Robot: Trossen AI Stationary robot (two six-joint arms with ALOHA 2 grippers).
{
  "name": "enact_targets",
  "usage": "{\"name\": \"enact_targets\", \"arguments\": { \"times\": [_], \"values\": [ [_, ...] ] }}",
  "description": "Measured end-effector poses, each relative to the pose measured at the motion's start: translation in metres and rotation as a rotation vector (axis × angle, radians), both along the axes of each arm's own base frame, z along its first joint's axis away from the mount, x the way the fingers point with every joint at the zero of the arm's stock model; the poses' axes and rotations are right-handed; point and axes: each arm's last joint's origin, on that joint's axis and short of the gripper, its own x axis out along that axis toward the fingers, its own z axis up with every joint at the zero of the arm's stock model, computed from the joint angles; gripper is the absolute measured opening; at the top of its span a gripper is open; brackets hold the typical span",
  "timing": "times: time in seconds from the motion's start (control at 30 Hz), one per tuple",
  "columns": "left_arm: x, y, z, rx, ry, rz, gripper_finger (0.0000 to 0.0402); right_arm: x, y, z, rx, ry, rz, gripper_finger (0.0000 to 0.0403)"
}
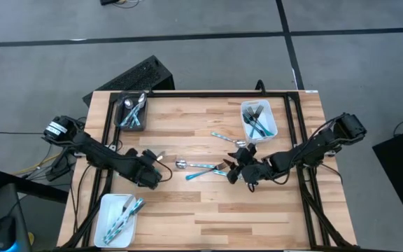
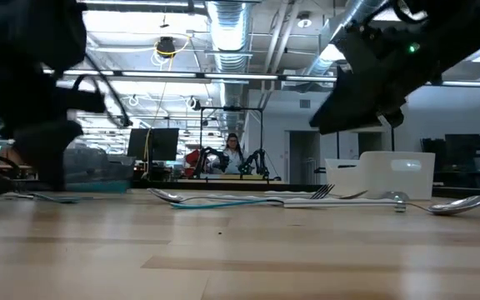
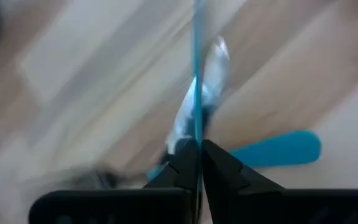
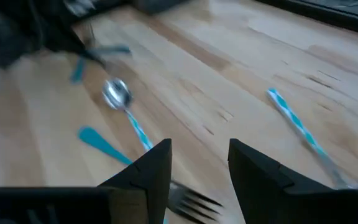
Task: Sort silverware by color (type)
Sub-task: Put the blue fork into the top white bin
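Several pieces of silverware with teal handles lie on the wooden table's middle: a spoon, a fork, a piece beside them, and one farther back. My left gripper is at the left of this group, low at the table, shut on a thin teal-handled piece. My right gripper hangs open at the group's right end, with the fork's tines under its fingers and the spoon ahead of it. My left gripper pinches the piece's thin teal handle between its two fingertips, slanting down from the table's left. The handle shows edge-on and runs on past the fingertips, with a silver head beyond. Whether the piece is clear of the table I cannot tell.
A dark grey bin with silverware stands at the far left corner. One white tray holding forks is at the far right, and another white tray with teal pieces is at the near left. Bare wood lies along the near edge.
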Motion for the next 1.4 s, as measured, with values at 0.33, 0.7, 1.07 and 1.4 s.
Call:
{"name": "enact_targets", "arguments": {
  "times": [0.33, 0.7, 1.07, 1.4],
  "values": [
    [0.058, -0.032, 0.043, 0.125, -0.286, -0.595, 0.0001, 0.014, 0.003, 0.019, -0.010, -0.141, 0.196, 0.0180],
    [0.077, -0.042, 0.060, 0.130, -0.487, -0.829, 0.0000, 0.026, 0.015, 0.030, -0.084, -0.249, 0.481, 0.0218],
    [0.079, -0.037, 0.060, 0.105, -0.511, -0.750, 0.0000, 0.071, 0.028, 0.022, -0.180, -0.196, 0.475, 0.0233],
    [0.079, -0.037, 0.060, 0.103, -0.510, -0.750, 0.0000, 0.074, 0.027, 0.023, -0.148, -0.115, 0.450, 0.0070]
  ]
}}
